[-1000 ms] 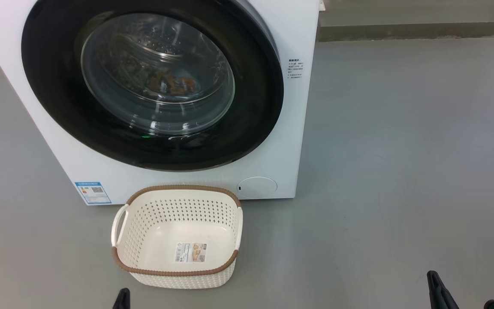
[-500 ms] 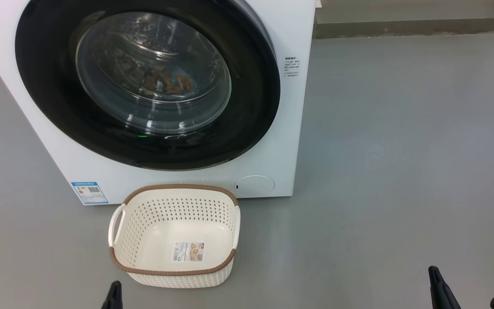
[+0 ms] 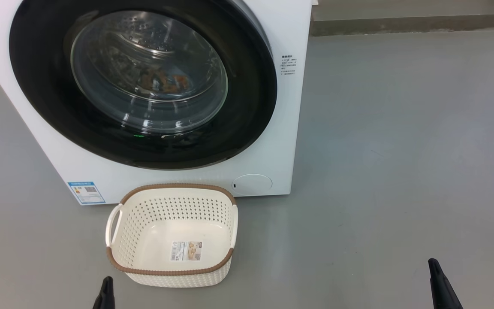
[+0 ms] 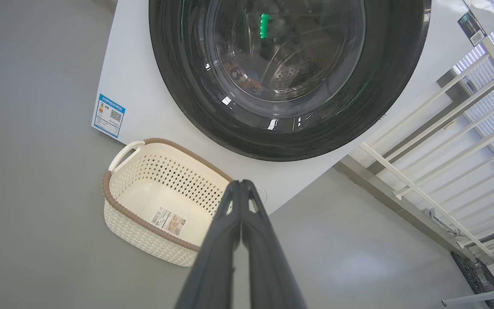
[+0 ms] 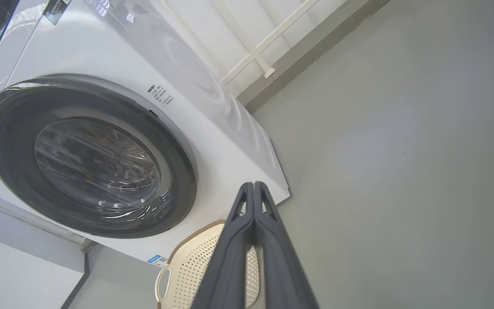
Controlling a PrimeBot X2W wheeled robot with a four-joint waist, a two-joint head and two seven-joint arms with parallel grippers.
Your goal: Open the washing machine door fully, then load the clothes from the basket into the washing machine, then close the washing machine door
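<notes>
Trouble first: possibly a half-caught latch on the large round glossy black-rimmed glass door [image 3: 251,86] of the big white boxy front-loading washing machine [image 3: 292,107]. Looks pressed flush to the front, yet cannot tell whether truly clicked home; could drift open if not. Through the glass, inside the machine's drum, soft clothes with orange-brown prints [image 3: 163,81], dim behind reflections. Just before the machine, below the door, small cream-white perforated plastic basket with brown woven-look rim [image 3: 170,272], nothing inside but a paper label [image 3: 185,251] on its bottom. Judging by that, loading finished and only a latch check left. Left gripper [image 4: 241,184] with long dark fingers pressed together, holding nothing, on the far side of the basket from the machine. Right gripper [image 5: 253,185] likewise closed tight and empty, well apart from the machine over bare grey floor [image 3: 401,150]. Reaching forward on the left: risk of clipping the light basket and shoving it into the machine. Beside the machine, white railing [image 4: 435,141]; low on its front, blue label [image 3: 86,192] and round service cap [image 3: 252,184].
</notes>
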